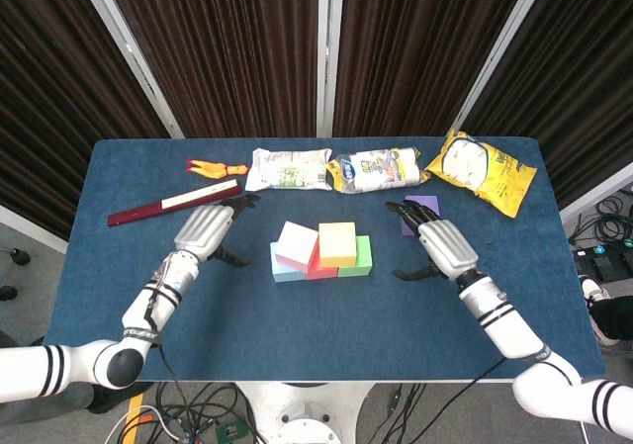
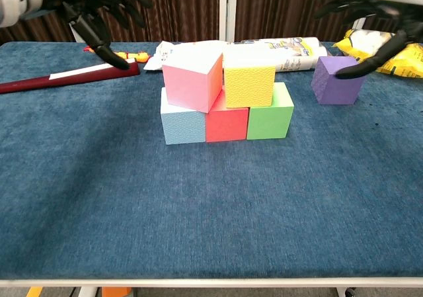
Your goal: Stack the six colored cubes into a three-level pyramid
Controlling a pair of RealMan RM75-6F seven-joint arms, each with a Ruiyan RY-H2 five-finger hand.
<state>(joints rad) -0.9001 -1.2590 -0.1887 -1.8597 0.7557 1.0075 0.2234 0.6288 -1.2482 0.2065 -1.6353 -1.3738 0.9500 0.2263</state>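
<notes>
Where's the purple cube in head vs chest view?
Head view: purple cube right of centre, mostly hidden behind the right hand.
Chest view: purple cube upper right, under the right hand.
Shared landmark: yellow snack bag, just behind the cube.

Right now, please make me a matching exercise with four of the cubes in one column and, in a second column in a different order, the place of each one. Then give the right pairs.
Cubes:
1. pink cube
2. green cube
3. purple cube
4. red cube

Places:
A. alone on the table, apart from the stack, under the fingers of the right hand
B. bottom row, right end
C. second level, turned askew, over the light blue cube
D. bottom row, middle

Pairs: 1-C, 2-B, 3-A, 4-D
</notes>
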